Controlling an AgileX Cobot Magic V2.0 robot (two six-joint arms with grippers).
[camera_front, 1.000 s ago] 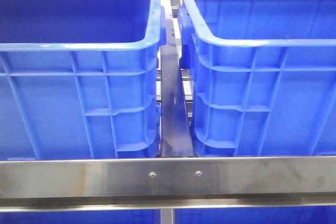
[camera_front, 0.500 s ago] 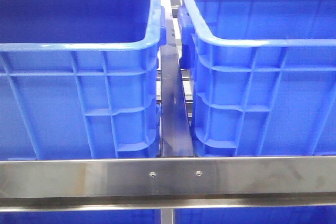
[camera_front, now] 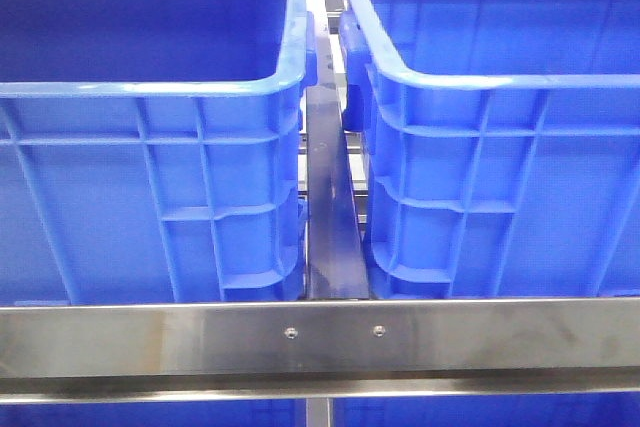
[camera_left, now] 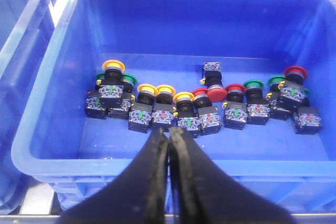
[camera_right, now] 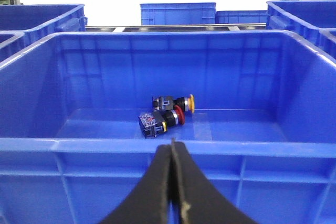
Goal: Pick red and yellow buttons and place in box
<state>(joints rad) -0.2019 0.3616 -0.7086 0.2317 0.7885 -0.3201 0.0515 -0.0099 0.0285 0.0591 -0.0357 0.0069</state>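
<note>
In the left wrist view a blue bin (camera_left: pixel 47 129) holds a row of push buttons. Several have yellow caps (camera_left: pixel 113 66), several red caps (camera_left: pixel 217 93), and some green caps (camera_left: pixel 253 84). My left gripper (camera_left: pixel 169 132) is shut and empty, above the bin's near wall and short of the row. In the right wrist view another blue box (camera_right: pixel 168 146) holds a yellow button (camera_right: pixel 189 103) and a red button (camera_right: pixel 180 115) lying on their sides. My right gripper (camera_right: pixel 172 142) is shut and empty, outside the box's near wall. Neither gripper shows in the front view.
The front view shows two tall blue bins, one at left (camera_front: pixel 150 87) and one at right (camera_front: pixel 500 82), with a dark bar (camera_front: pixel 330 227) between them and a steel rail (camera_front: pixel 320 337) across the front. More blue bins (camera_right: pixel 177 13) stand behind the box.
</note>
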